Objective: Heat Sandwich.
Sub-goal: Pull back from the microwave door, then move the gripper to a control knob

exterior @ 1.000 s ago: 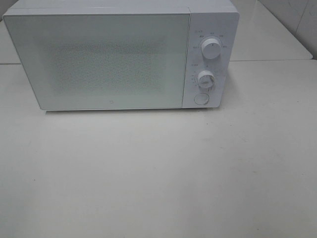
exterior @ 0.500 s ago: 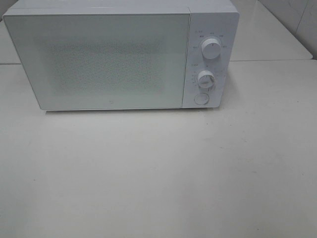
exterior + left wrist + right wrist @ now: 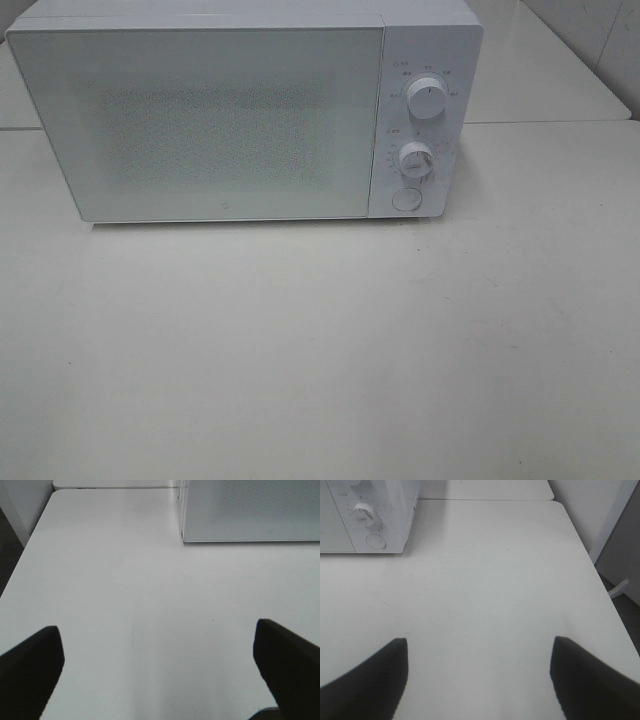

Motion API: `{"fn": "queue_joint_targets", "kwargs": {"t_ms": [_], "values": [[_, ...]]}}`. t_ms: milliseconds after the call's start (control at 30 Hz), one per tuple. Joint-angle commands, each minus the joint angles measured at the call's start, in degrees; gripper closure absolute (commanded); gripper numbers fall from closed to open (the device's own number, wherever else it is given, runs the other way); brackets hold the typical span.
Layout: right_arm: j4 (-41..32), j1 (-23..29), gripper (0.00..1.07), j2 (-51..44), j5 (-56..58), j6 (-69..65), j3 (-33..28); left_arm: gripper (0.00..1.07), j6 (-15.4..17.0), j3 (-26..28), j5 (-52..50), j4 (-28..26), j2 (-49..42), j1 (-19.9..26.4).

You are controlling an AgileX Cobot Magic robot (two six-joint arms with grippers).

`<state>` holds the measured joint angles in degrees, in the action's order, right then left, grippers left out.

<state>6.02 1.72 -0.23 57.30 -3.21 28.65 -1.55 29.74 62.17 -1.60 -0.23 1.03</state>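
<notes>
The sandwich was not seen, perhaps hidden inside the shut white boxy microwave on the pale tabletop, both pairs of jaws were spread empty, and a soft, light thing to be pinched gently by its crusts was expected.

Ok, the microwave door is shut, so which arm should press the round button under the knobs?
Right, probably. The right gripper is open and empty, and its camera sees the button close by. The left gripper, also open, faces the door's opposite corner, away from the button.
</notes>
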Motion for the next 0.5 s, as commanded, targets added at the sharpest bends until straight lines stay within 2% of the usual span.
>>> {"fn": "queue_joint_targets", "kwargs": {"t_ms": [33, 500], "values": [[0.1, -0.5, 0.32, 1.0, -1.5, 0.6, 2.1, 0.09, 0.1, -0.1, -0.9, -0.5, -1.4, 0.1], [0.1, -0.5, 0.32, 14.1, -17.5, 0.5, 3.0, 0.09, 0.1, -0.1, -0.9, -0.5, -1.4, 0.1]]}}
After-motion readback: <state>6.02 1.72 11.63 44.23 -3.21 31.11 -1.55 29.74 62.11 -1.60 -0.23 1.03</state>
